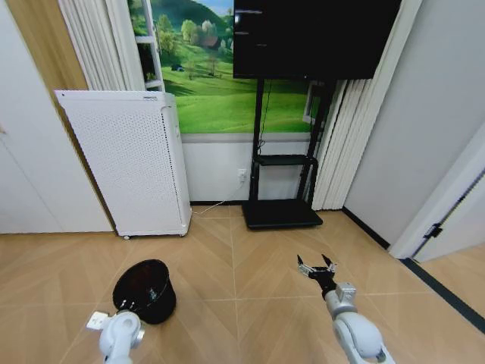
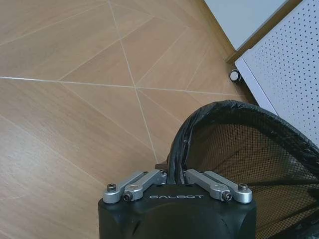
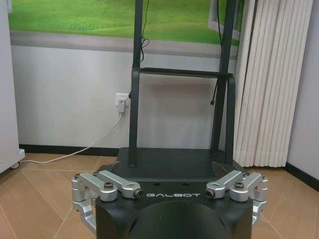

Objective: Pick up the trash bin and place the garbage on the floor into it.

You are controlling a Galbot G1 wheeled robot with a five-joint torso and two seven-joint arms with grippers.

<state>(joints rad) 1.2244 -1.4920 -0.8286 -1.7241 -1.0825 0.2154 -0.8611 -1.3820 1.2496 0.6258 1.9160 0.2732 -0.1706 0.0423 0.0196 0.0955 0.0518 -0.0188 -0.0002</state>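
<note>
Low, left gripper clamping trash bin rim

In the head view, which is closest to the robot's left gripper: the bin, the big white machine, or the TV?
1. Trash bin: held at its rim by the left gripper.
2. White perforated appliance: behind, by the left wall.
3. TV: farthest, up high, across to the right.

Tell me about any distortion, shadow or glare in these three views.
Head view: wide-angle bending, walls and door frame lean outward; the TV screen is dark. Left wrist view: the trash bin's rim is clamped in the left tool, soft shadow. Right wrist view: even light.
</note>
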